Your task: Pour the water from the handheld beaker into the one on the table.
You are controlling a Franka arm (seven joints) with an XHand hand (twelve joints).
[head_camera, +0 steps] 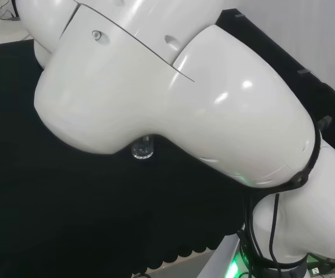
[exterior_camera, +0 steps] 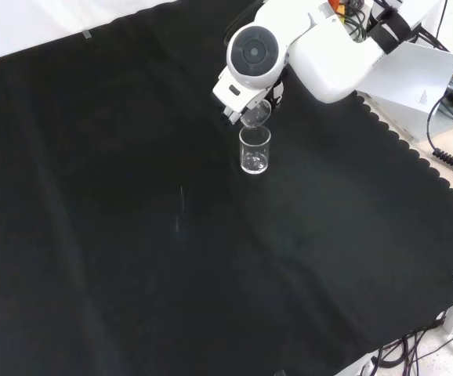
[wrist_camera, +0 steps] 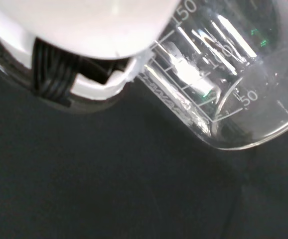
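Black cloth covers our bench; the table beaker stands upright on it. Just above its rim we tilt the handheld beaker, our hand apparently curled around it. Pouring is underway; next, tip further.

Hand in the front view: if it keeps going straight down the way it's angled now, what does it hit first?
Most likely the standing beaker: the hand holds the tilted beaker just above its rim. Depth is unclear, so it may be slightly offset.
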